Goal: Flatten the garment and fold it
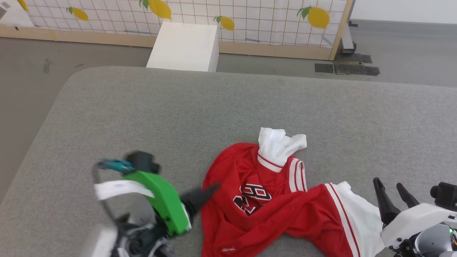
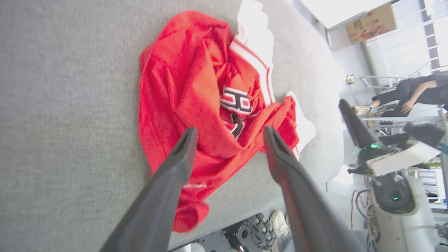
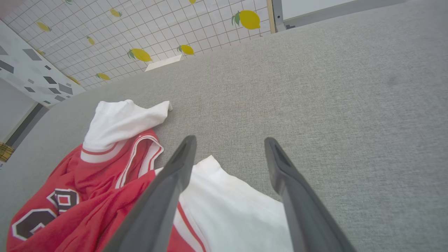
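My left end effector sits low at the left, fingers spread wide and empty, tips aimed sideways at the red edge of the garment. My right end effector is just as wide open, fingers pointing away from me, right beside a white sleeve. The grey tabletop carries the garment near me: crumpled, lettering up, long axis running left to right, other sleeve pointing away. Beyond the far edge stands a white box.
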`<state>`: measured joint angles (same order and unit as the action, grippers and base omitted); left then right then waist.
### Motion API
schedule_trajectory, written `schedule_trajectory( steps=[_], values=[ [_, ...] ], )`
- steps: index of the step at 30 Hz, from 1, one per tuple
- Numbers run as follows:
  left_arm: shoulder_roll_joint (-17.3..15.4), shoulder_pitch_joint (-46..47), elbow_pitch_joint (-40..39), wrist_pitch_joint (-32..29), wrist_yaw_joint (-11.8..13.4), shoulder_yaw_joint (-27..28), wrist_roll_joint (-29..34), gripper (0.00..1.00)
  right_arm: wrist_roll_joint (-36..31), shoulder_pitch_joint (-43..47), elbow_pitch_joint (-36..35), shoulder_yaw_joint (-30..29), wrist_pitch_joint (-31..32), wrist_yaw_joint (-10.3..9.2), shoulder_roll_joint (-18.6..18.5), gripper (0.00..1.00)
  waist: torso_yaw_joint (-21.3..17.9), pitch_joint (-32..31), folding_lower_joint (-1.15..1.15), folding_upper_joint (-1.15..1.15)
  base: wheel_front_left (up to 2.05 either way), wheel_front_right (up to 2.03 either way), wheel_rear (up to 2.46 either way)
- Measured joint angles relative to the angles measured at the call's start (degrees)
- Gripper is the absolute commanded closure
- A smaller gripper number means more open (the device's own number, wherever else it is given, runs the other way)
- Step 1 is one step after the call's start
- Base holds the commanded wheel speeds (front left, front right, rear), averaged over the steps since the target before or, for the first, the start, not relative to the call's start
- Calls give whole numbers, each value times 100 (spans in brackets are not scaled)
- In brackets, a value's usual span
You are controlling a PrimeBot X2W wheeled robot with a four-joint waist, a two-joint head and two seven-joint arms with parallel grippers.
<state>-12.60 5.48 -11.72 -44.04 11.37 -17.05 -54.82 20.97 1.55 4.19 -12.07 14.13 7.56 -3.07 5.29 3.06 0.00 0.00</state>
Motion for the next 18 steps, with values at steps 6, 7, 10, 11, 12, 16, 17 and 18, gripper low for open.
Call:
schedule_trajectory(
  steps=[6, 7, 10, 11, 12, 16, 17, 18],
  values=[
    [-10, 146, -277, 2000, -624, 817, 733, 0, -22, -11, -41, 37, 31, 0, 1, 0, 31, 23, 0, 0, 0, 0, 0],
    [-21, 159, -210, 2371, -683, 899, 945, 0, -22, -20, -55, 76, 65, 0, 1, 0, 34, 36, 0, 0, 0, 0, 0],
    [-175, 160, 165, 3508, -844, 862, 1919, 0, -22, -159, -96, 215, 286, 0, -15, 0, 45, 100, 0, 0, 0, 0, 0],
    [-211, 158, 291, 3747, -857, 801, 2179, 0, -22, -240, -109, 270, 369, 0, -38, 0, 48, 123, 0, 0, 0, 0, 0],
    [-233, 154, 431, 4027, -853, 732, 2479, 0, -27, -360, -120, 346, 501, 0, -85, 0, 52, 152, 0, 0, 0, 0, 0],
    [-83, 158, 788, 5163, -719, 587, 3155, 0, -71, -943, -131, 732, 1039, 0, -357, 0, 90, 287, 0, 0, 0, 0, 0],
    [-31, 158, 907, 5342, -677, 521, 3274, 0, -96, -1125, -85, 856, 1263, 0, -426, 0, 107, 332, 0, 0, 0, 0, 0],
    [40, 159, 978, 5466, -651, 493, 3298, 0, -163, -1257, -48, 1001, 1437, 0, -513, 0, 122, 371, 0, 0, 0, 0, 0]
  ],
)
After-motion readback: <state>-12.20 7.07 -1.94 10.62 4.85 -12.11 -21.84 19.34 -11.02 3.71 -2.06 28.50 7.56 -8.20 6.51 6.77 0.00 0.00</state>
